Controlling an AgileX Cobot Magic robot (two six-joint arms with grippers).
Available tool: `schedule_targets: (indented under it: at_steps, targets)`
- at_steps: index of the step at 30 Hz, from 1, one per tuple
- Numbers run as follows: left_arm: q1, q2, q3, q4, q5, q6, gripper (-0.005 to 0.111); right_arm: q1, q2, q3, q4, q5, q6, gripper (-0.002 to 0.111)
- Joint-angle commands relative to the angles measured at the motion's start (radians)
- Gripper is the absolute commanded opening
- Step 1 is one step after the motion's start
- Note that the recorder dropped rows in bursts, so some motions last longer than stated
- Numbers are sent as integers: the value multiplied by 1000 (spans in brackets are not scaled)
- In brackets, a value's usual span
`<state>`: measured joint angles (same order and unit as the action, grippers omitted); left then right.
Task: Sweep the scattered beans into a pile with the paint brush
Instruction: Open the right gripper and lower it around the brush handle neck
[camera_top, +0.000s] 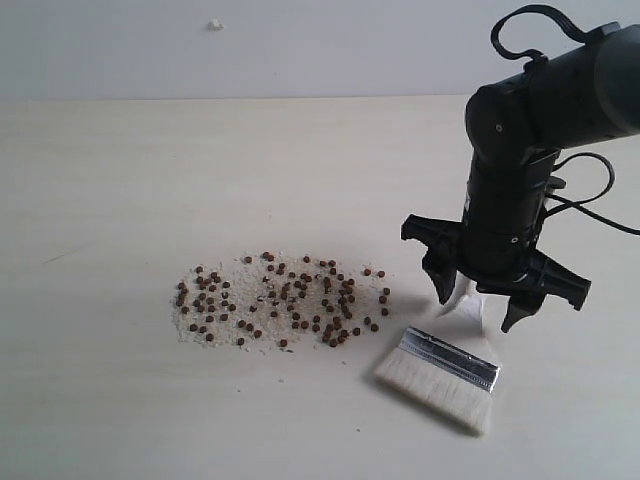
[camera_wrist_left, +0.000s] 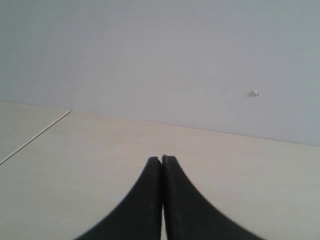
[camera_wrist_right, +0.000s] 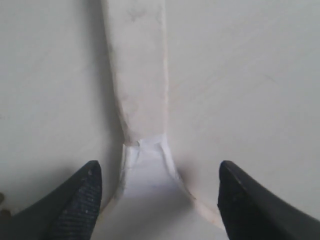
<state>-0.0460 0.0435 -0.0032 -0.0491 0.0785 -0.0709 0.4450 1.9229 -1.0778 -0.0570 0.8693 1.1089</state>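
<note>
The beans (camera_top: 280, 300) lie scattered in a wide patch mixed with fine white grains at the table's middle. Right of them the paint brush (camera_top: 448, 362) lies flat, cream bristles toward the front, silver ferrule behind them. Its pale handle (camera_wrist_right: 139, 75) runs back under my right gripper (camera_top: 480, 308). That gripper (camera_wrist_right: 158, 167) hangs open just above the handle, one finger on either side, not touching it. The hole at the handle's end is not visible. My left gripper (camera_wrist_left: 162, 159) is shut on nothing, over bare table, and does not appear in the exterior view.
The pale wooden table (camera_top: 120, 200) meets a grey wall at the back. A small white speck (camera_top: 215, 24) sticks to that wall. The right arm's black cable (camera_top: 590, 205) loops out to the right. A seam (camera_wrist_left: 35, 134) crosses the table in the left wrist view.
</note>
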Motion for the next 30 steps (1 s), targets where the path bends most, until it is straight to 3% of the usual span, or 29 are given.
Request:
schedule_targets:
  at_steps: [1, 30]
  targets:
    - [-5, -8, 3, 0, -3, -9, 0, -5, -1, 3, -8, -55, 0, 62]
    - [-5, -8, 3, 0, -1, -9, 0, -5, -1, 31, -18, -64, 22, 62]
